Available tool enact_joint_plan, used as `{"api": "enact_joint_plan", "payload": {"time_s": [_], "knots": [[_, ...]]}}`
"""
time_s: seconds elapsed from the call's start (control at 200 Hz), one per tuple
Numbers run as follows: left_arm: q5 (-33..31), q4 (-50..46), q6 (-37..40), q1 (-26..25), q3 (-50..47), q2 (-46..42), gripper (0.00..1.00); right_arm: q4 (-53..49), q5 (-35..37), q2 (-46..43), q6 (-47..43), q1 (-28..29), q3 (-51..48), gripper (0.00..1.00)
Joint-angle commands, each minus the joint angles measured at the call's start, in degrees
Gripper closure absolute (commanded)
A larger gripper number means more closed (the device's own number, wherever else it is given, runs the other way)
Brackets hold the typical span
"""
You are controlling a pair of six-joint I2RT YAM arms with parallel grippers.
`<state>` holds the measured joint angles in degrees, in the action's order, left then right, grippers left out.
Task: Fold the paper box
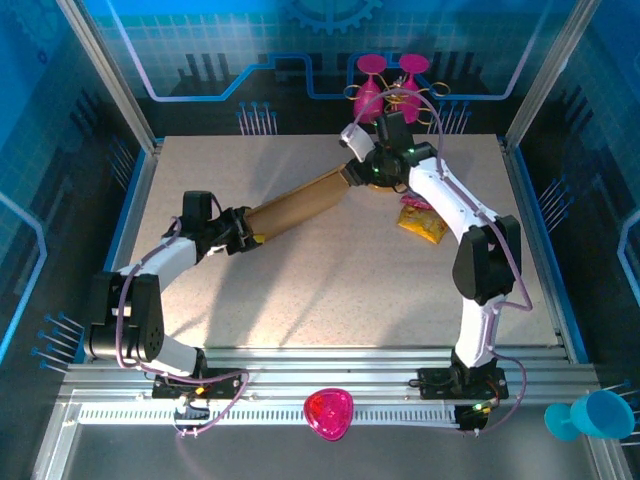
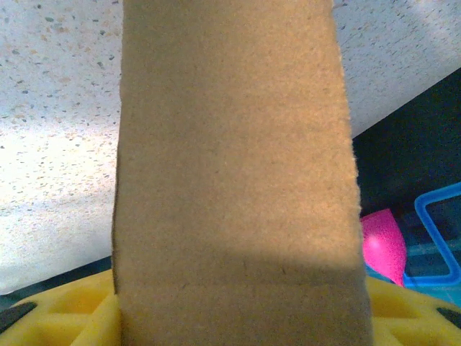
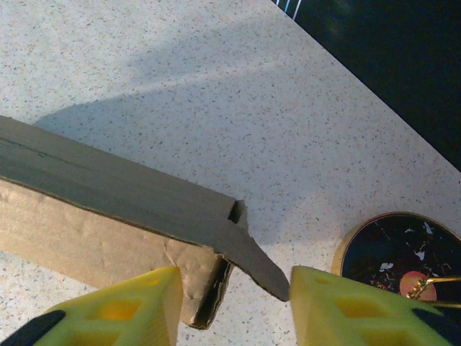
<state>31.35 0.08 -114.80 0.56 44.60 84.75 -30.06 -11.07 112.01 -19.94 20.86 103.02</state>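
The paper box (image 1: 300, 205) is a long, flattened brown cardboard piece held slantwise above the middle of the table. My left gripper (image 1: 243, 232) holds its near-left end. In the left wrist view the cardboard (image 2: 230, 180) runs up between the yellow fingers (image 2: 72, 306), with my left gripper (image 2: 241, 306) around it. My right gripper (image 1: 355, 172) is at the far-right end. There its jaws (image 3: 234, 288) stand open on either side of the box's end (image 3: 108, 194). A loose flap (image 3: 259, 263) pokes out between them, its tip at the right finger (image 3: 338, 306).
A yellow snack bag (image 1: 422, 222) lies right of the box, under the right arm. Two pink goblets (image 1: 385, 85) stand at the back edge. A pink dish (image 1: 329, 412) and a blue cup (image 1: 590, 415) sit on the front rail. A dark round disc (image 3: 400, 256) lies by the right finger.
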Motion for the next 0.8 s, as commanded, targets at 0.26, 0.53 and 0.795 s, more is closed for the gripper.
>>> {"api": "enact_joint_plan", "payload": {"time_s": [0.26,0.53,0.795], "knots": [[1.53,-2.89,-8.50,1.11,2.07,-0.68,0.46,-2.54,-2.95,2.96,1.12,-0.04,3.86,0.84],[1.68,-2.83,-8.37,1.20,2.42,-0.13,0.46,-3.72,-3.32,2.35,1.63,0.41,4.33,1.00],[1.79,-2.61,-8.45,1.23,2.74,0.16,0.46,-3.18,-1.61,1.46,2.94,1.35,1.68,1.00]]}}
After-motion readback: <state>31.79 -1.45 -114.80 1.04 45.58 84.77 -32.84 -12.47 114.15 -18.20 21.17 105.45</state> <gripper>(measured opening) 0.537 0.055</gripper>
